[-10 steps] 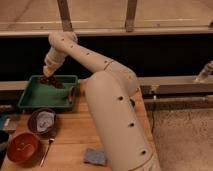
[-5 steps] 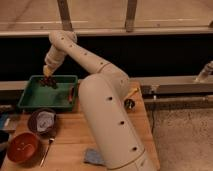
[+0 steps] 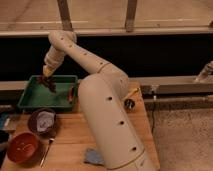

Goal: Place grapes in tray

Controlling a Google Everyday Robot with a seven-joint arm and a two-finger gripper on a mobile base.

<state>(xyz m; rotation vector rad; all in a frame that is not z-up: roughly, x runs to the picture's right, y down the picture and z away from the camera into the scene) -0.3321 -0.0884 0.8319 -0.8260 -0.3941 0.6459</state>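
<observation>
The green tray (image 3: 30, 102) sits at the table's back left, its orange-red handle (image 3: 71, 93) on the right end. My gripper (image 3: 48, 79) reaches down over the tray's back left part, shut on the grapes (image 3: 51, 85). They are a dark bumpy bunch at its tip. Whether the bunch touches the tray floor cannot be told. The big white arm (image 3: 107, 115) fills the middle of the view and hides part of the table.
A dark bowl holding a cloth (image 3: 42, 121) stands in front of the tray, and a reddish-brown bowl (image 3: 22, 147) with a spoon (image 3: 45, 151) beside it lies nearer. A grey-blue sponge (image 3: 93, 157) rests by the arm's base. Small objects (image 3: 129, 102) lie at the right.
The gripper with the grapes has stayed over the tray's back left part since a second ago. Over the last half second it has barely moved.
</observation>
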